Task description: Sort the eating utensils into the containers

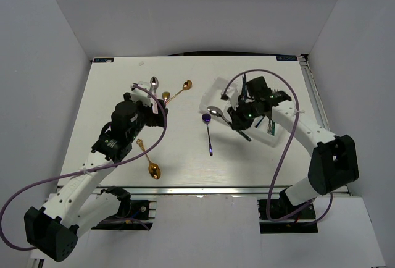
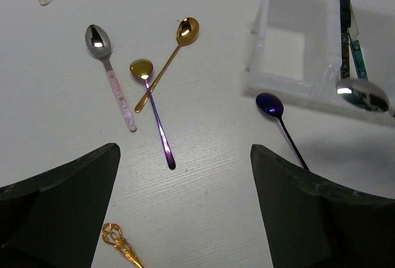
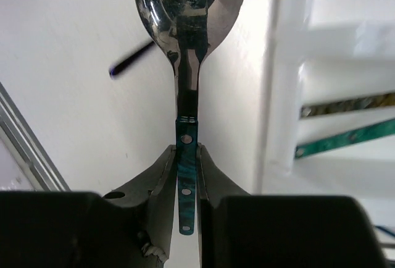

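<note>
Our right end effector [image 3: 187,160] pinches the teal handle of a shiny silver metal spoon [image 3: 185,8], whose bowl is just beside the white divided plastic tray [image 3: 289,95]. Our left end effector [image 2: 185,163] hangs spread wide above a slim gold spoon [image 2: 168,61] on the white worktop [image 2: 216,169].

A silver, teal-handled spoon [image 3: 182,8] hangs pinched in the right hand [image 3: 185,157] beside the white tray [image 2: 284,86]; a purple spoon [image 1: 207,118] lies centre frame.
</note>
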Motion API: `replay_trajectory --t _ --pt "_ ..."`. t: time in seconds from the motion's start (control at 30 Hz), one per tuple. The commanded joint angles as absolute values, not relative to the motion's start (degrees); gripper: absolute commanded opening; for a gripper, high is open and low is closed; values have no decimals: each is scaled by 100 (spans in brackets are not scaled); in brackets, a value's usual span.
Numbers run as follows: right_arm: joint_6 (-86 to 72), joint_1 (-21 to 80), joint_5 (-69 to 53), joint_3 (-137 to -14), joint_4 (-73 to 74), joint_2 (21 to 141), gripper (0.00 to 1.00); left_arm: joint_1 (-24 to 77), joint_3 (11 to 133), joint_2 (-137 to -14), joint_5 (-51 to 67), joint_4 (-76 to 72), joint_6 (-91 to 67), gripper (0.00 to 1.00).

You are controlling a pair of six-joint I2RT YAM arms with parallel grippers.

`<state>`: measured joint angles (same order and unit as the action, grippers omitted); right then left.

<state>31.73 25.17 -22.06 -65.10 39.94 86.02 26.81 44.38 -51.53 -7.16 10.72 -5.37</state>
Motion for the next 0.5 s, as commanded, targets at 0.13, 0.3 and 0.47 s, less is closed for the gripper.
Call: replay_trajectory --t 0.13,0.3,0.47 --pt "1426 2540 -2690 -7751 2665 9270 0 2681 4368 -5115 -975 993 -457 98" --pt "232 2531 -2208 -8436 1496 9887 0 2672 4324 -5185 -1134 993 -413 98" --pt "-562 2523 -1522 -8639 406 10318 0 2681 4316 -5256 -1274 1002 -360 98"
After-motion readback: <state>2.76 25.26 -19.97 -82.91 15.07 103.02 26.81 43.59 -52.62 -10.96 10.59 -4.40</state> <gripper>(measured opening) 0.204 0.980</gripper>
